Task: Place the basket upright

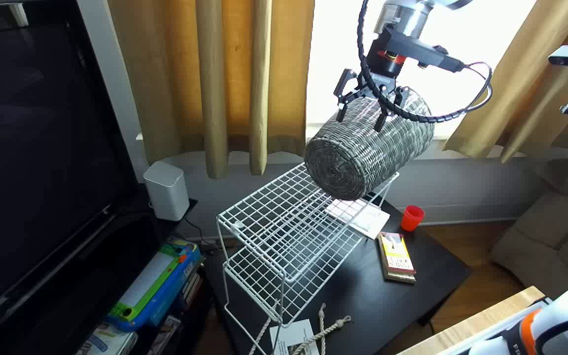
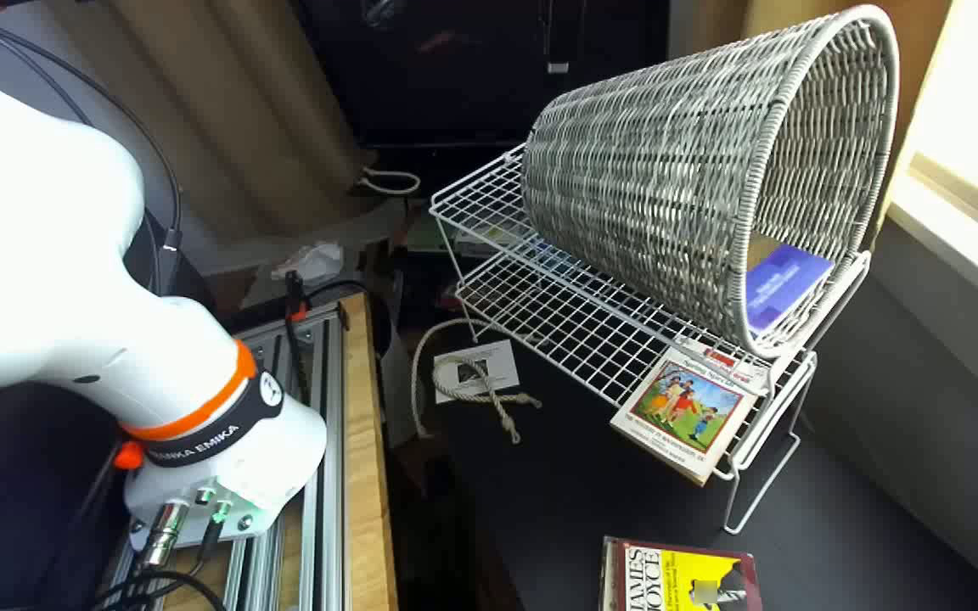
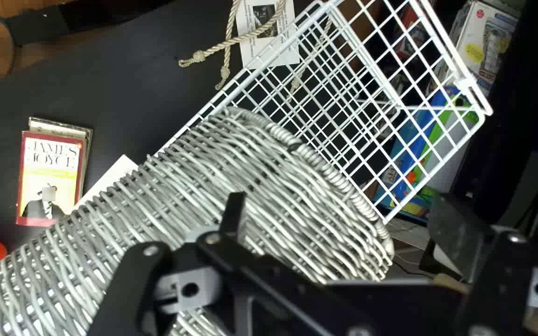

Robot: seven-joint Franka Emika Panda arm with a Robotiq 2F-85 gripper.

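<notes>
The grey woven basket (image 1: 368, 148) lies on its side on top of the white wire rack (image 1: 264, 202). Its round closed base faces the camera in that exterior view. In an exterior view the basket (image 2: 659, 161) shows its open mouth toward the window side, with a blue book (image 2: 786, 288) visible inside it. My gripper (image 1: 361, 118) is open above the basket's side, fingers apart and pointing down. In the wrist view the gripper (image 3: 346, 226) has one finger over the basket's weave (image 3: 180, 186) and the other beyond the basket's edge. I cannot tell whether a finger touches it.
The rack stands on a black table (image 1: 358, 301). Books (image 1: 396, 254) and a red cup (image 1: 412, 218) are beside it. Another book (image 2: 688, 412) sticks out from the rack's lower shelf. A rope (image 1: 321, 337) lies near the rack. A white box-shaped device (image 1: 167, 191) and curtains stand close.
</notes>
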